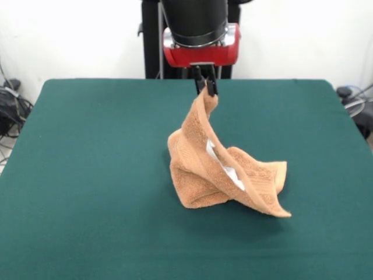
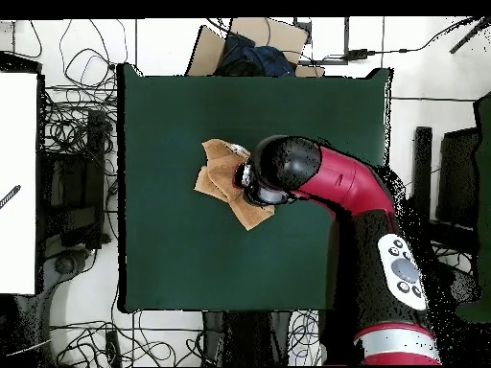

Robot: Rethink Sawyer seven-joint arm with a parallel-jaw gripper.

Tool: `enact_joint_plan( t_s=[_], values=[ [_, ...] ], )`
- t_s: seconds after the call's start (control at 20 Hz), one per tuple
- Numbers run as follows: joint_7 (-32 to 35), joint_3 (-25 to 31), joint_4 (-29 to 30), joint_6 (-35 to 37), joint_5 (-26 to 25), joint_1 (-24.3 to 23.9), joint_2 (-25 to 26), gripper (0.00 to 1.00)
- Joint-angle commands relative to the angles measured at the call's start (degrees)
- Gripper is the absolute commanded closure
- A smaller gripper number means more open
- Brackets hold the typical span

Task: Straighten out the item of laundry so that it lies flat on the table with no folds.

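The light orange-brown towel (image 1: 221, 169) hangs crumpled from my gripper (image 1: 206, 87), which is shut on its top corner. The towel's lower folds rest on the dark green table (image 1: 87, 175), near the middle, with a white label showing inside a fold. In the overhead view the towel (image 2: 222, 177) lies just left of the arm's head, which hides the gripper.
The red and black arm (image 2: 345, 192) reaches over the table's right side in the overhead view. Cables and boxes lie on the floor around the table. A cardboard box (image 2: 245, 43) stands beyond the table's far edge.
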Motion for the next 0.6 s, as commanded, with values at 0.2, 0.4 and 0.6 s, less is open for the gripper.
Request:
enact_joint_plan(
  t_s=[0.2, 0.4, 0.6],
  values=[
    [-5.3, 5.7, -2.72, 3.99, -3.98, -0.9, 2.91, 1.0],
    [-5.15, 6.01, -4.03, 4.79, -4.23, -0.88, 3.79, 1.0],
    [-5.1, 6.21, -4.11, 4.39, -4.19, -0.96, 4.24, 1.0]
  ],
)
